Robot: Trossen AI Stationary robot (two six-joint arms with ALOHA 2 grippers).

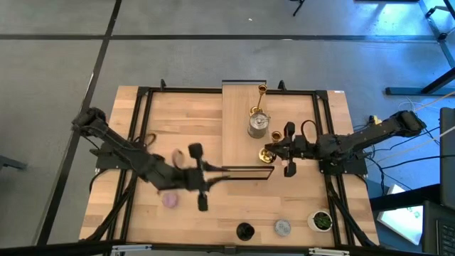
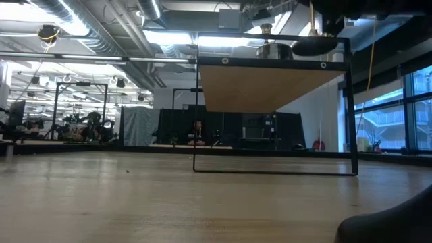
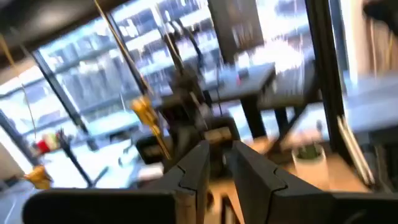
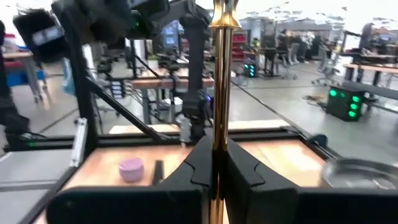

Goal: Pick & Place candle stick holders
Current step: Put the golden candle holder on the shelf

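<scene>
A raised light-wood shelf [image 1: 238, 135] in a black frame stands mid-table. On it are a tall gold candle stick holder [image 1: 259, 99] and a silver one [image 1: 258, 125]. My right gripper [image 1: 276, 152] is level at the shelf's near right part, shut on another gold stemmed holder [image 4: 217, 93]. My left gripper [image 1: 215, 169] is level at the shelf's near left edge, its fingers [image 3: 199, 165] a narrow gap apart with nothing between them. On the table lie a lilac holder [image 1: 169, 200], a black one [image 1: 244, 231] and a grey-blue one [image 1: 282, 227]. My right gripper pinches the gold holder's thin stem [image 4: 217, 140] between its two fingers. The fingers come level from the table's right side and lie across the stem. The holder stands upright, its stem rising above the fingers. Its foot shows just left of them, but I cannot tell whether it rests on the shelf.
A small white pot with a green plant [image 1: 321, 220] stands near the front right corner. The shelf's black frame bars [image 1: 245, 169] run close to both grippers. Bare table lies left of the shelf.
</scene>
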